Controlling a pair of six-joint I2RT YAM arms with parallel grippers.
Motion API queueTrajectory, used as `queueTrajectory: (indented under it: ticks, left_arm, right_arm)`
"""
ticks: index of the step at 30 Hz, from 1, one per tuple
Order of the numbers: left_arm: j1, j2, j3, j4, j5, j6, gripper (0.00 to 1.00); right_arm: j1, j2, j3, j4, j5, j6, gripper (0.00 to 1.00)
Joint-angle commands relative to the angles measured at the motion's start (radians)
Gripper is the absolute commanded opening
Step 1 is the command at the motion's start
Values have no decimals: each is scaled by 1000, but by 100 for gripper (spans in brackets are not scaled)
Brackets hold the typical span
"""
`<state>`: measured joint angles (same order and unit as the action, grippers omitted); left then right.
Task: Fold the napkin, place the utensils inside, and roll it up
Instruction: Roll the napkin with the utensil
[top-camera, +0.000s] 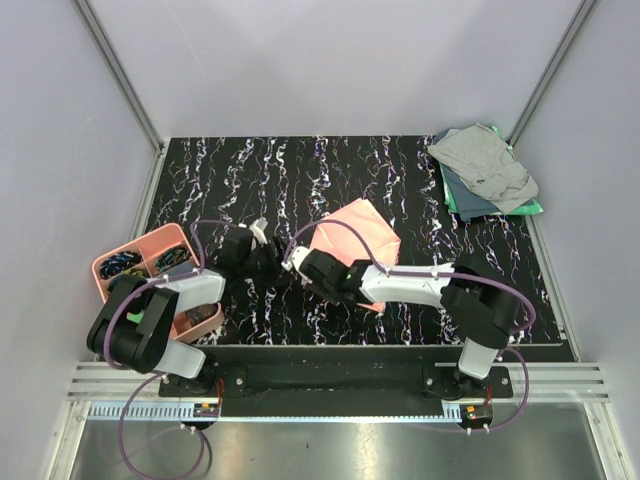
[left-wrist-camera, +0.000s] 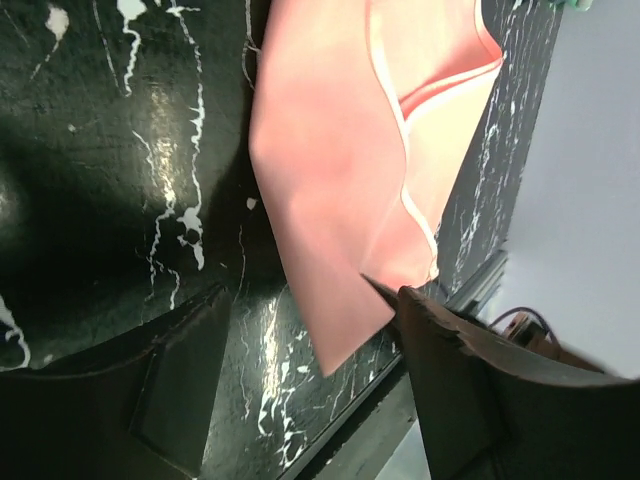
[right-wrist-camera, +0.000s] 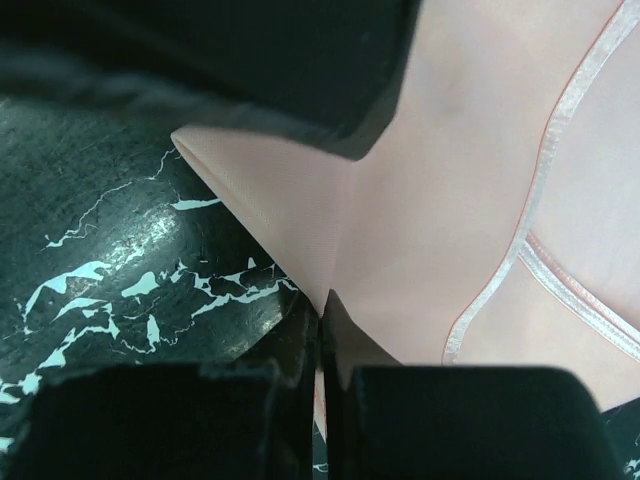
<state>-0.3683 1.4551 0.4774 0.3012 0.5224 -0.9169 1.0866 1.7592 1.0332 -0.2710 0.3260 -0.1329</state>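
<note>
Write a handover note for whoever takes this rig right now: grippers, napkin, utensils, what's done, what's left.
The left gripper is open at a corner of the napkin, holding nothing.
The right gripper is shut on the napkin's edge.
Done: the napkin is partly folded.
No utensils lie on it; I cannot make them out.
Remaining: finish the fold, add the utensils, roll.

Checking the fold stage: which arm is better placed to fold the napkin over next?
Probably the right. The right gripper is already shut on an edge of the napkin, while the left gripper stands open near its corner, holding nothing.
</note>
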Motion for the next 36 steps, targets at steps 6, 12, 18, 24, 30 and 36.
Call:
queueTrajectory:
  ticks: [6, 12, 18, 24, 30, 36]
  left_arm:
    - [-3, -131, 49, -152, -145, 174, 70]
    - [-3, -127, 7, -79, -144, 210, 72]
    - [-3, -156, -39, 15, -119, 269, 65]
    - [-6, -187, -65, 61, -104, 328, 66]
    - [-30, -183, -77, 124, -96, 392, 70]
    - [-115, -156, -46, 150, -166, 484, 72]
  right_arm:
    - [-128, 17, 145, -172, -364, 4, 0]
    - [-178, 63, 197, -227, -499, -7, 0]
    - [-247, 120, 266, -301, -642, -14, 0]
    - [-304, 201, 349, -399, -769, -24, 0]
    - [-369, 293, 416, -468, -893, -36, 0]
    - [-410, 365, 467, -519, -972, -42, 0]
